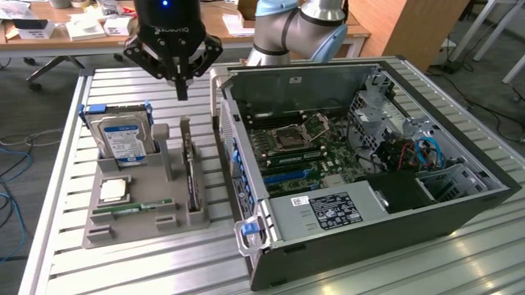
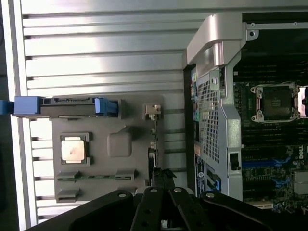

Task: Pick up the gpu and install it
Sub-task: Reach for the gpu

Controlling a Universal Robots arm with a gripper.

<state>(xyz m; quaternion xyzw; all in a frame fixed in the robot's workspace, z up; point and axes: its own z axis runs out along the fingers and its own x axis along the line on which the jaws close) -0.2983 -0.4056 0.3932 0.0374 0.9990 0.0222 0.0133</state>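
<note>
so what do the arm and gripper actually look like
The gripper is black, with white Robotiq lettering across its body and a small blue light above that. Its fingers are jointed black links with round pivot pins, tapering to narrow tips. The arm is silver-grey tubing with pale blue joint caps.

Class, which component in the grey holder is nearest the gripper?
The gpu, the thin dark card standing on edge beside the computer case; hard drive, processor and RAM stick sit farther off.
</note>
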